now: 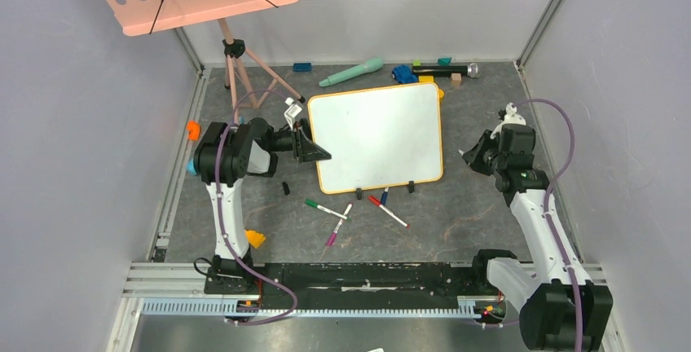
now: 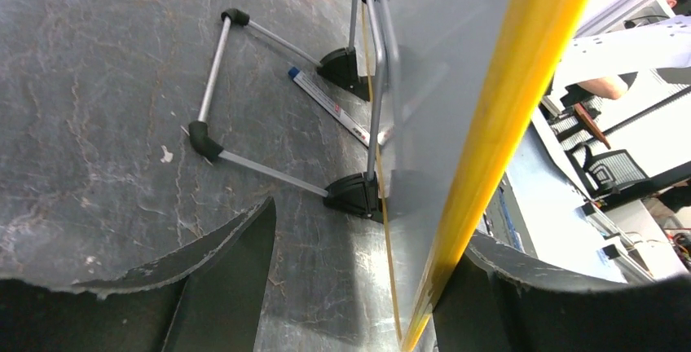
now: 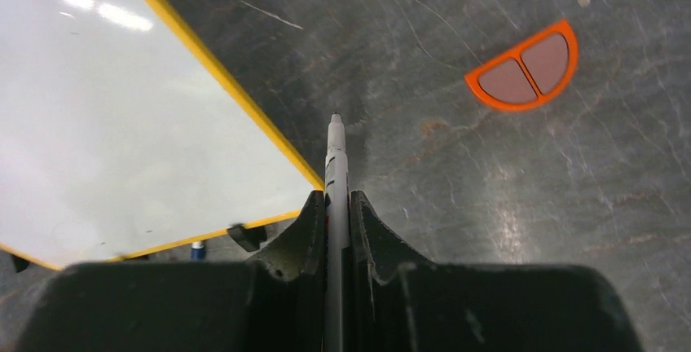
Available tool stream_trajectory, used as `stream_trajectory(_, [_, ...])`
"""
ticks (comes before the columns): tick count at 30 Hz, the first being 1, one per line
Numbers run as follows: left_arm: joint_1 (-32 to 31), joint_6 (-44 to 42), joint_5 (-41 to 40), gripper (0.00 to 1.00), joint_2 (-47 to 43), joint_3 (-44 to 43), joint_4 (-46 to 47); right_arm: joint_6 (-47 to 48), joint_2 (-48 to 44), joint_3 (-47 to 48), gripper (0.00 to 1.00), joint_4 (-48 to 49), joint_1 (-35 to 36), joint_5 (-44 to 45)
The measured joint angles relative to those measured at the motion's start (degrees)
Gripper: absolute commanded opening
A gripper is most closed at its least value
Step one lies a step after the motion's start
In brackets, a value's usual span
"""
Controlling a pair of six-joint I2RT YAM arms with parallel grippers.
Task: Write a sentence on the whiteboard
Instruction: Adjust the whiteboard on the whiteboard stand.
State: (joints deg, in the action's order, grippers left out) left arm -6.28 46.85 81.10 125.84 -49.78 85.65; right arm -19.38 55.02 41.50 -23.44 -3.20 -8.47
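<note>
Left claw (image 1: 314, 151) stands wide open, fingers astride the left rim of the whiteboard (image 1: 379, 132). The whiteboard sits mid-tabletop (image 1: 456, 205), propped on a wire stand (image 2: 213, 67). Right claw (image 3: 338, 205), apart to the board's right, is clamped on a marker (image 3: 336, 152).

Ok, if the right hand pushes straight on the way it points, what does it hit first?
Likely the bare table, with the marker held in the right hand touching first, just beside the whiteboard's yellow rim, not its face; depth is unclear.
</note>
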Motion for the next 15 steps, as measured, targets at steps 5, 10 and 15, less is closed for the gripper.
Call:
stream_trajectory(5, [-0.5,0.0,0.0,0.71,-0.1,1.9,0.0,-1.5,0.5,-2.7,0.00,-1.8,1.8,4.0])
stream_trajectory(10, [-1.0,0.0,-0.1,0.68,-1.3,3.8,0.0,-4.2,3.6,-3.0,0.00,-2.4,8.8,9.9])
stream_trajectory(15, [-1.3,0.6,-0.2,0.62,-2.5,4.7,0.0,-7.3,5.6,-3.3,0.00,-2.3,12.1,14.3])
